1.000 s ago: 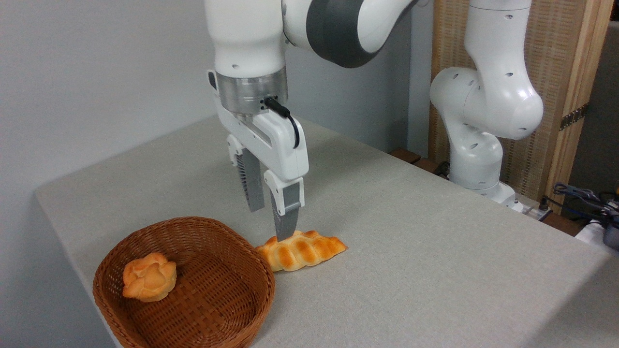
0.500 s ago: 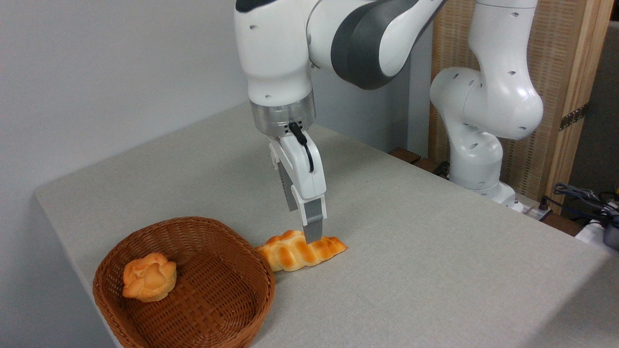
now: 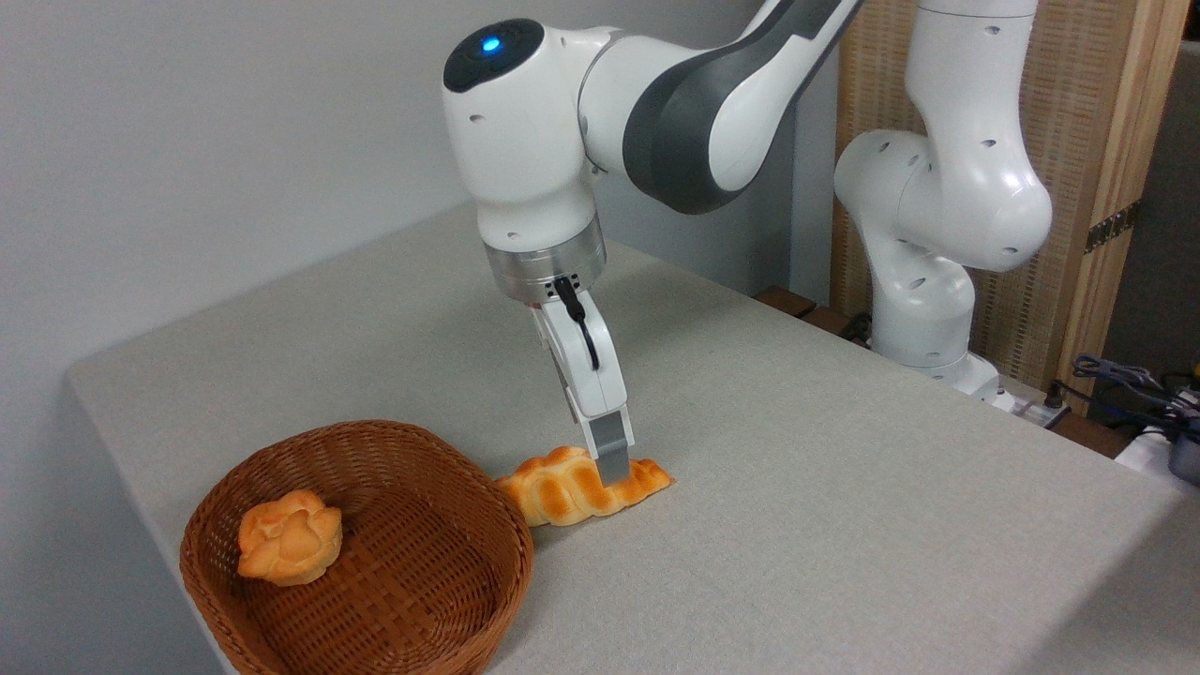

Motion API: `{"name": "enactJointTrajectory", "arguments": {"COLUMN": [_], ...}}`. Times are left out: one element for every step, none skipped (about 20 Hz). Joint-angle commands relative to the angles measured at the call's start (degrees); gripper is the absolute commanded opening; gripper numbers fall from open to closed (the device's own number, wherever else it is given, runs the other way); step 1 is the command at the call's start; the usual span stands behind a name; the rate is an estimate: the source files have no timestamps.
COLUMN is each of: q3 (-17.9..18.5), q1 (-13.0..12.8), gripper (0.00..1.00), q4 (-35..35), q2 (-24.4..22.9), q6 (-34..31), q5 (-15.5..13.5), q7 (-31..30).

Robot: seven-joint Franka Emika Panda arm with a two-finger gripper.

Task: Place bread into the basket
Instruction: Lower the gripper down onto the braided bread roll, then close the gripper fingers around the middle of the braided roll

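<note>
The bread (image 3: 561,493), a long braided golden loaf, lies on the grey table just right of the basket (image 3: 366,430), its left end close to the wicker rim. My gripper (image 3: 606,472) has come down over the loaf's right half. The near finger (image 3: 611,455) stands in front of the loaf on the camera side, its tip at the loaf's front face; the far finger is hidden behind the hand. The jaws stand apart astride the loaf, which still rests on the table.
A small knot-shaped bun (image 3: 289,548) sits in the left part of the basket. The arm's white base (image 3: 923,309) stands at the table's far right, with cables (image 3: 1134,384) beyond the right edge. The table's left edge runs close by the basket.
The gripper has moved right along the loaf, turned so its fingers line up with the camera, and sunk lower around the bread. The bread and basket have not moved.
</note>
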Motion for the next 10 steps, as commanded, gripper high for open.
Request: {"name": "enactJointTrajectory", "arguments": {"q3": [-1.53,-1.63,-1.81,-2.07,-2.07,-2.07,-2.07,-2.07,-2.07,-2.07], "q1": [-0.27,-0.19,-0.27,-0.19,-0.19,-0.19,-0.19,-0.27,-0.19,-0.19], "gripper": [1.0,1.0,1.0,1.0,1.0,1.0,1.0,1.0,1.0,1.0], "q4": [0.12,0.12,0.12,0.12,0.21,0.21,0.21,0.3,0.3,0.3], "q2": [1.35,1.87,2.4,2.67,2.84,2.93,3.37,3.55,3.64,3.64], "q6": [1.09,1.62,2.32,3.02,3.2,3.29,3.64,4.16,4.52,4.52], "q5": [0.49,0.49,0.49,0.49,0.49,0.49,0.49,0.49,0.49,0.49], "q7": [0.84,0.84,0.84,1.19,1.8,2.24,2.59,3.47,4.35,4.62]}}
